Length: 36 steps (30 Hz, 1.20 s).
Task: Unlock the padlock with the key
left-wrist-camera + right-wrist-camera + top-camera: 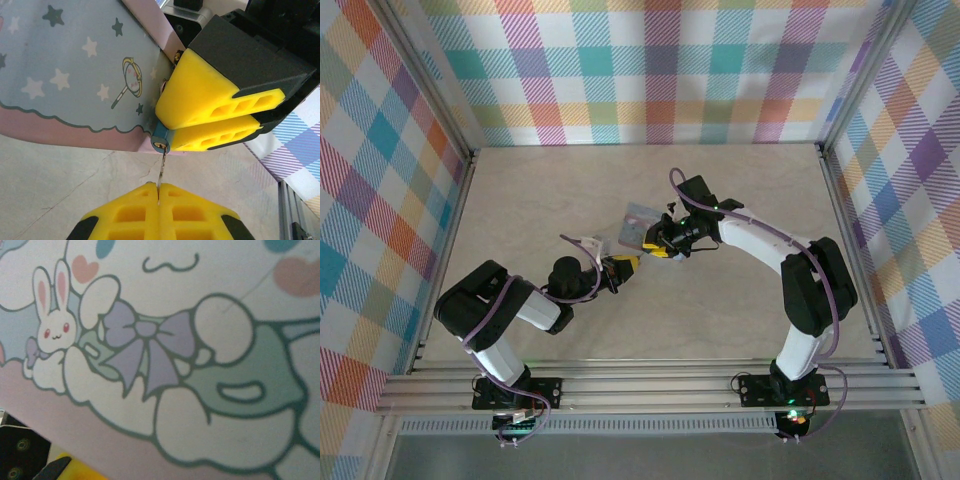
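Your left tool point(158, 192), pinched fully shut on the key point(161, 167), holds its thin shaft pointing straight away at the padlock point(161, 140) just beyond, gripped in your narrowly closed right tool point(172, 127) near the worktop's point(520, 200) middle, the key's tip seemingly meeting the keyhole point(159, 145).

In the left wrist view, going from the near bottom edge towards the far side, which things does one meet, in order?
Yellow-fingered left end effector, shut → thin grey metal key → small blue padlock → yellow-fingered right end effector, clamped on the padlock.
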{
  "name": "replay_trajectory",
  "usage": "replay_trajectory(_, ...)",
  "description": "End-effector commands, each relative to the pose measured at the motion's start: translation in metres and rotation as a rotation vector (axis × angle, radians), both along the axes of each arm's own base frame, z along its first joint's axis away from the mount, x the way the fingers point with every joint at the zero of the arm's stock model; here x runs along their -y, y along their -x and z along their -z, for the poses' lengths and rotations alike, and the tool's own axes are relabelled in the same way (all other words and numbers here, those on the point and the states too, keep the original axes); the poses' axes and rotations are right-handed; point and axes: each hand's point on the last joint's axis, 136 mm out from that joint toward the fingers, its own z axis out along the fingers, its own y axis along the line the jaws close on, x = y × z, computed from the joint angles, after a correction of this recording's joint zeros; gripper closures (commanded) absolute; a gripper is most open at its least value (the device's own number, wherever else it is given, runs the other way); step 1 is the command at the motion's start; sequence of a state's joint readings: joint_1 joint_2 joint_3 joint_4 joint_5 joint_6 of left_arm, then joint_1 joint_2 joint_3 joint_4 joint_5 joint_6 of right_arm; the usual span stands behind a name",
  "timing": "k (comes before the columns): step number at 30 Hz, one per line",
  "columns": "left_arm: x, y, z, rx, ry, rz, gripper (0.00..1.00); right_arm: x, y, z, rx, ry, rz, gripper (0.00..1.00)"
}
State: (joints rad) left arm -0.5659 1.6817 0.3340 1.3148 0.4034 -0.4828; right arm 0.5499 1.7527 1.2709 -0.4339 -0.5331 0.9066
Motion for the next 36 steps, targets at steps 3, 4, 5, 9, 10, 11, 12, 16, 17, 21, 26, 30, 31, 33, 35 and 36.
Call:
replay_trajectory(3,0.002,-0.007,-0.025,0.067,0.052,0.002,1.00,-0.004,0.003,-0.028,0.047,-0.083,-0.017,1.00)
replay_trajectory(4,0.002,-0.008,-0.027,0.070,0.055,0.002,1.00,-0.005,0.003,-0.027,0.046,-0.084,-0.018,1.00)
replay_trajectory(5,0.002,-0.008,-0.028,0.072,0.057,0.001,1.00,-0.005,0.004,-0.027,0.043,-0.086,-0.021,1.00)
replay_trajectory(9,0.002,-0.010,-0.032,0.078,0.065,-0.004,1.00,-0.006,0.006,-0.026,0.034,-0.097,-0.025,1.00)
replay_trajectory(10,0.003,-0.010,-0.033,0.082,0.066,-0.002,1.00,-0.006,0.006,-0.025,0.032,-0.097,-0.027,1.00)
replay_trajectory(11,0.003,-0.011,-0.034,0.082,0.069,-0.002,1.00,-0.006,0.006,-0.025,0.033,-0.097,-0.026,1.00)
replay_trajectory(12,0.003,-0.011,-0.034,0.083,0.069,-0.001,1.00,-0.005,0.006,-0.025,0.032,-0.095,-0.025,1.00)
replay_trajectory(16,0.003,-0.012,-0.034,0.080,0.071,-0.003,1.00,-0.007,0.007,-0.026,0.032,-0.106,-0.034,1.00)
replay_trajectory(17,0.004,-0.012,-0.034,0.079,0.071,0.001,1.00,-0.008,0.007,-0.027,0.033,-0.110,-0.035,1.00)
replay_trajectory(21,0.008,-0.012,-0.033,0.076,0.073,0.019,1.00,-0.009,0.007,-0.031,0.035,-0.121,-0.046,1.00)
replay_trajectory(26,0.005,-0.010,-0.031,0.070,0.073,0.023,1.00,-0.005,0.005,-0.033,0.039,-0.127,-0.039,1.00)
replay_trajectory(30,0.002,-0.005,-0.032,0.067,0.076,0.033,1.00,0.000,0.000,-0.041,0.049,-0.141,-0.028,1.00)
replay_trajectory(31,0.001,-0.004,-0.033,0.065,0.079,0.038,1.00,0.002,-0.001,-0.043,0.053,-0.143,-0.025,1.00)
replay_trajectory(33,0.002,-0.003,-0.035,0.066,0.084,0.045,1.00,0.005,-0.004,-0.047,0.063,-0.143,-0.021,1.00)
replay_trajectory(35,0.002,-0.002,-0.037,0.069,0.089,0.051,1.00,0.008,-0.005,-0.050,0.068,-0.140,-0.019,1.00)
replay_trajectory(36,0.003,-0.002,-0.038,0.070,0.091,0.055,1.00,0.008,-0.005,-0.051,0.071,-0.140,-0.017,1.00)
